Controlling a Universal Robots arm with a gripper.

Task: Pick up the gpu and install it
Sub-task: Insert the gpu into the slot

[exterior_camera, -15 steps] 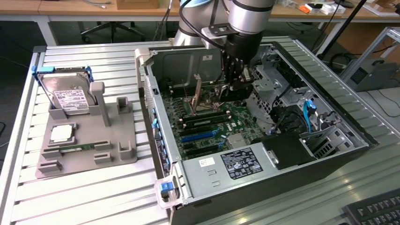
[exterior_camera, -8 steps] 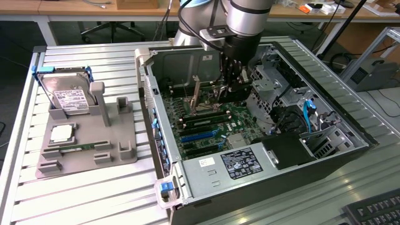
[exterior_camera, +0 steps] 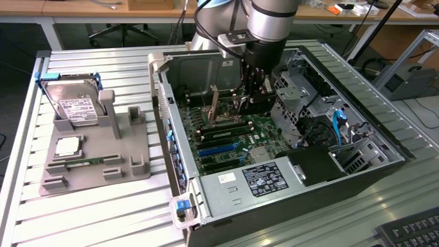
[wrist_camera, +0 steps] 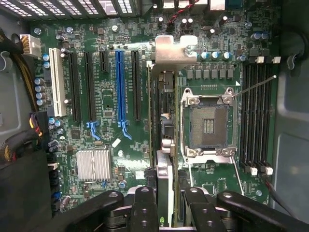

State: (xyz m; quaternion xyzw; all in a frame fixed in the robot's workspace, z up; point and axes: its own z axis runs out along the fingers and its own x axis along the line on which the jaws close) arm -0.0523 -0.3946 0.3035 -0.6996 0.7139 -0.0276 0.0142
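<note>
gripper (wrist_camera: 169, 209): nearest the wrist camera; its two fingers (wrist_camera: 145, 208) pinch the gpu between them by its long top edge, so the card hangs on edge, not flat.
bench (exterior_camera: 103, 216): slatted metal top carrying everything; the case lies along its side at the exterior view's right, the tray near its edge at the exterior view's left.
computer case (exterior_camera: 384, 139): lies on its side with the panel off, so the arm can reach straight down into it.
motherboard (wrist_camera: 106, 96): flat on the case floor, slots facing up towards the gripper.
grey tray (exterior_camera: 89, 175): holds parts upright in slots, probably so they can be grasped by an edge.
hard drive (exterior_camera: 75, 105): stands at the tray's far end, untouched.
gpu (wrist_camera: 163, 125): inside the case, on edge over the motherboard, between the expansion slots and the CPU socket, running parallel to the slots; I cannot tell whether it is seated or just above a slot.
end bracket (wrist_camera: 171, 50): silver, at the card's end towards the case's rear wall, where it would likely fasten.
CPU socket (wrist_camera: 208, 125): open and empty, just beside the card.
blue slot (wrist_camera: 119, 87): empty.
</note>
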